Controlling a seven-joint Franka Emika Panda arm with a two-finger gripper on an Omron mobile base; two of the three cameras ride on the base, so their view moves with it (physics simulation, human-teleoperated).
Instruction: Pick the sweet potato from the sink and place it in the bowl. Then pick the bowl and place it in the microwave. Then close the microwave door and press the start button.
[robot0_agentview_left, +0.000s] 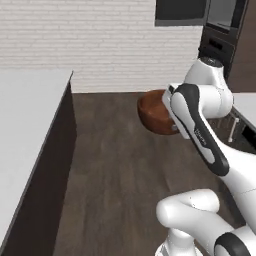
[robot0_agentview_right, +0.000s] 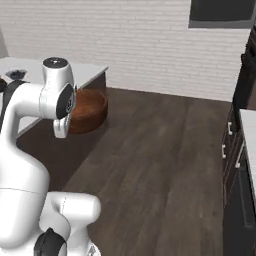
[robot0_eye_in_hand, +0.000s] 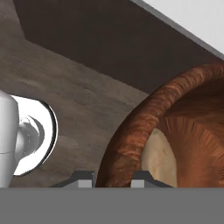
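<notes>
Above open floor, gripper pinching bowl rim

In the left base view the bowl hangs above the floor, at 9 o'clock of the arm's upper link, with a counter well apart at its 9 o'clock. In the right base view the bowl sits at 3 o'clock of the arm. In the hand view the bowl's wall stands between the fingers; the sweet potato lies in it.
</notes>
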